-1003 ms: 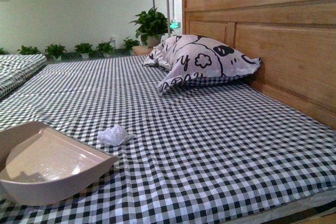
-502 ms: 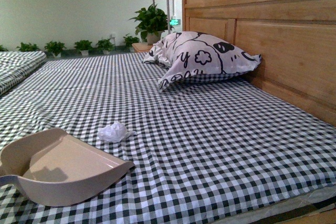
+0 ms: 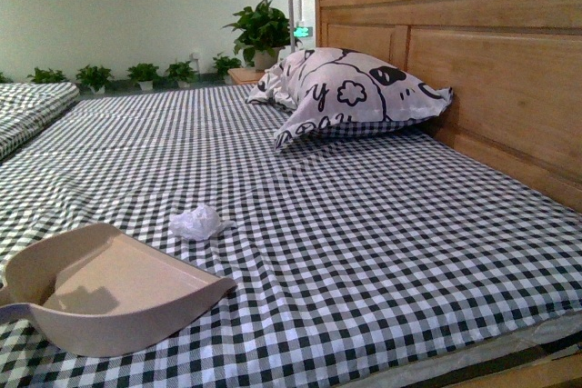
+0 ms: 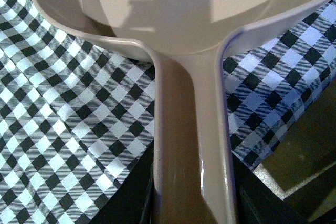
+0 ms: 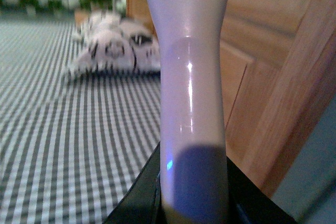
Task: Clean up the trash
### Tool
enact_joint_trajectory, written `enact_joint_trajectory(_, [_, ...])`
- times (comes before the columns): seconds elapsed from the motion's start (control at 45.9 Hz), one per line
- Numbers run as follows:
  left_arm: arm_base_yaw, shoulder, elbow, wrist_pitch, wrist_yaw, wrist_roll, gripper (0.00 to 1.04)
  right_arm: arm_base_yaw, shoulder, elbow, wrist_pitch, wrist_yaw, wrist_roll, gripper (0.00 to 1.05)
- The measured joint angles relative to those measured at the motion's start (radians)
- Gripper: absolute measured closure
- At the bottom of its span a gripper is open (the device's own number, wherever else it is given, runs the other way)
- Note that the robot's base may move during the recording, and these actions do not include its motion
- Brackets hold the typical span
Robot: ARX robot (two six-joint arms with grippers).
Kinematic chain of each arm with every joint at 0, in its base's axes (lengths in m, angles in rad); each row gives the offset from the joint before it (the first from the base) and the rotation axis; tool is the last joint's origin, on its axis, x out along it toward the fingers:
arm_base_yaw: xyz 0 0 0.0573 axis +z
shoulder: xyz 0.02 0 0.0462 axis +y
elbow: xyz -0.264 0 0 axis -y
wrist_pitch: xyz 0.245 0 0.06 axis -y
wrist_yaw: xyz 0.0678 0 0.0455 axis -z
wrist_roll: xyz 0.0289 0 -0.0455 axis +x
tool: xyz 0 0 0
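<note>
The trash [image 3: 196, 222], a small crumpled white tissue wad, lies on the black-and-white checked bed sheet [image 3: 364, 224]. The beige dustpan [image 3: 109, 288] rests on the sheet at the front left, its open lip a short gap from the wad. My left gripper [image 4: 193, 198] is shut on the dustpan handle [image 4: 191, 129], seen only in the left wrist view. My right gripper [image 5: 193, 203] is shut on the pale brush handle [image 5: 189, 66], held upright above the bed; the brush head is out of view. Neither gripper shows in the front view.
A large white pillow [image 3: 350, 93] with black cartoon print lies against the wooden headboard [image 3: 491, 61] at the right. The bed's front edge [image 3: 491, 352] runs along the lower right. Potted plants [image 3: 259, 34] and a second bed [image 3: 27, 106] stand at the back.
The dustpan has come down and now lies flat on the sheet, its lip shifted right and closer to the tissue wad. The view has tilted slightly.
</note>
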Motion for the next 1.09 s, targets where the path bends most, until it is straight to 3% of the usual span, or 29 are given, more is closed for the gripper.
enact_joint_trajectory(0.087, [0.000,0.000,0.002,0.000,-0.002,0.000,0.78,-0.013,0.151,0.166,-0.327,-0.090,0.047,0.85])
enact_joint_trajectory(0.218, [0.000,0.001,0.002,0.000,-0.002,0.000,0.78,-0.018,0.465,0.291,-0.284,-0.245,0.045,0.85])
enact_joint_trajectory(0.349, [0.000,0.001,0.002,0.000,-0.001,0.000,0.78,0.010,0.770,0.478,-0.211,-0.314,0.012,0.85])
enact_joint_trajectory(0.567, [0.000,0.001,0.002,0.000,-0.001,0.000,0.78,0.058,1.133,0.798,-0.228,-0.305,-0.010,0.85])
enact_joint_trajectory(0.916, [0.000,0.001,0.002,0.000,-0.001,0.001,0.78,0.086,1.614,1.440,-0.566,-0.260,0.020,0.85])
enact_joint_trajectory(1.091, [0.000,0.001,0.002,0.000,-0.001,0.001,0.78,0.099,1.735,1.658,-0.748,-0.250,0.026,0.85])
